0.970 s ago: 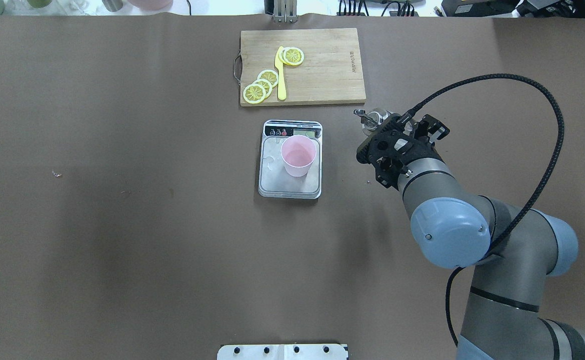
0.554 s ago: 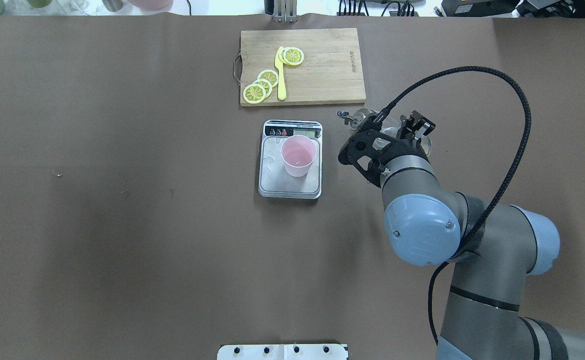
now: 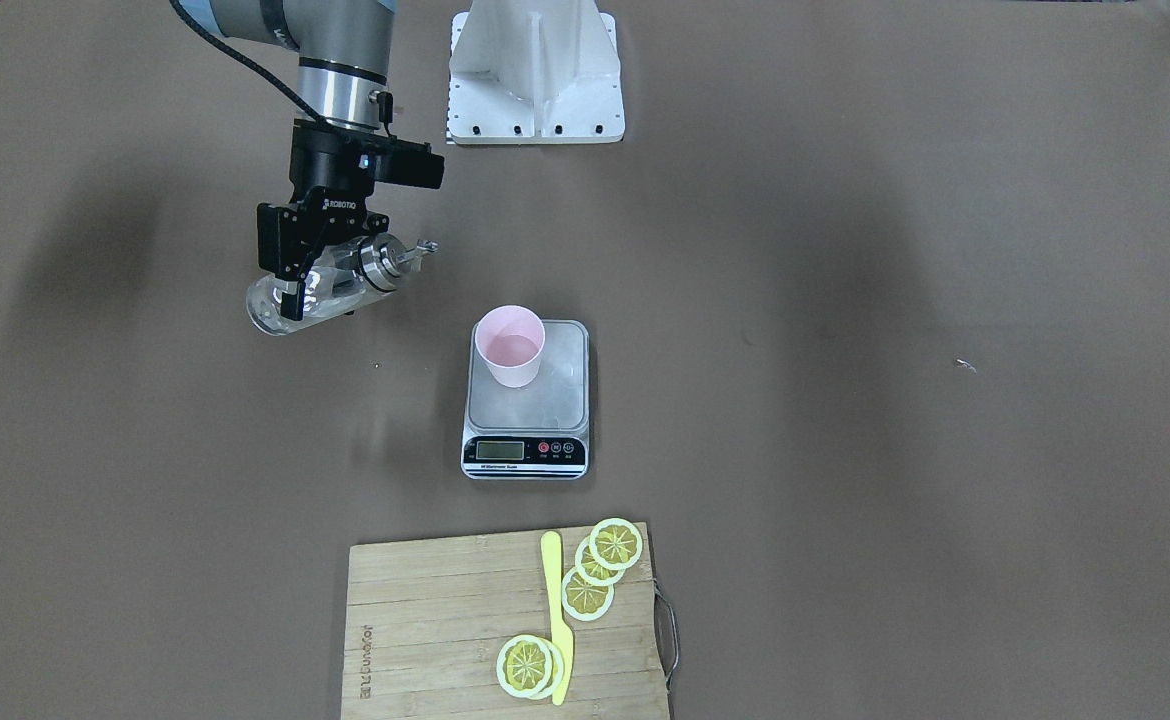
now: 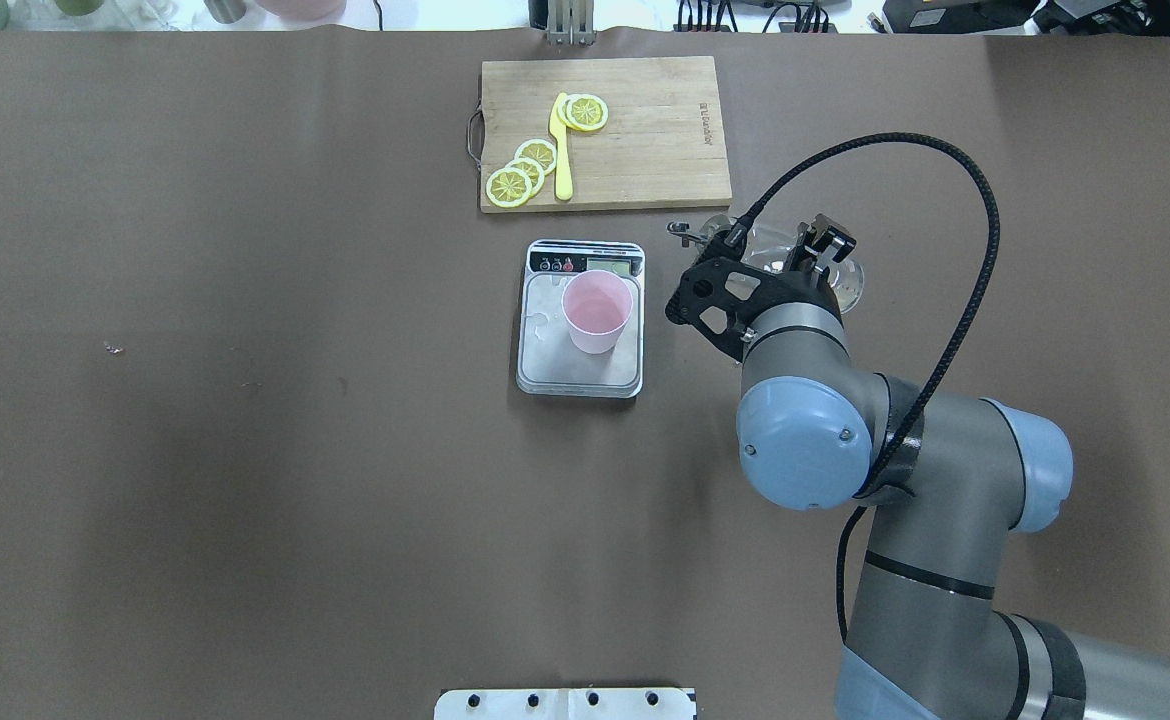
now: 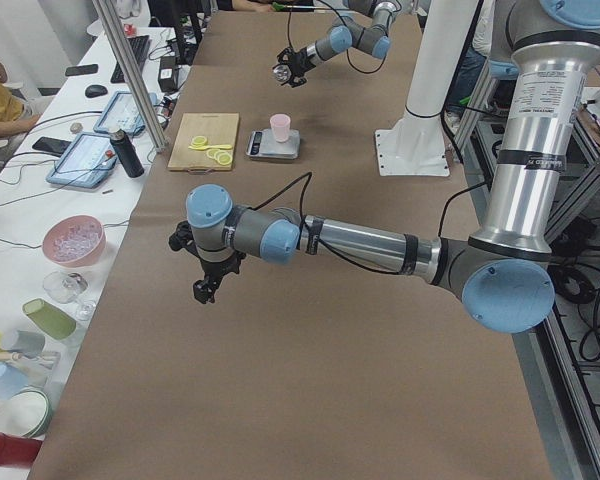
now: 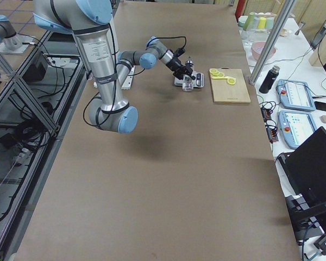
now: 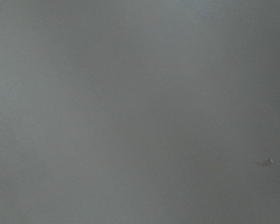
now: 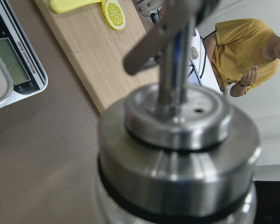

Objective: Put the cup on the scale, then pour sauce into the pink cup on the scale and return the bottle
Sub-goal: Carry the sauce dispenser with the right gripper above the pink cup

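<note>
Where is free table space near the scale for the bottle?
Free: the table left of the scale, and the wide stretch between the scale and the white base plate. Crowded: the narrow gap between scale and cutting board, and the scale's right, where the right hand holds the bottle.
</note>
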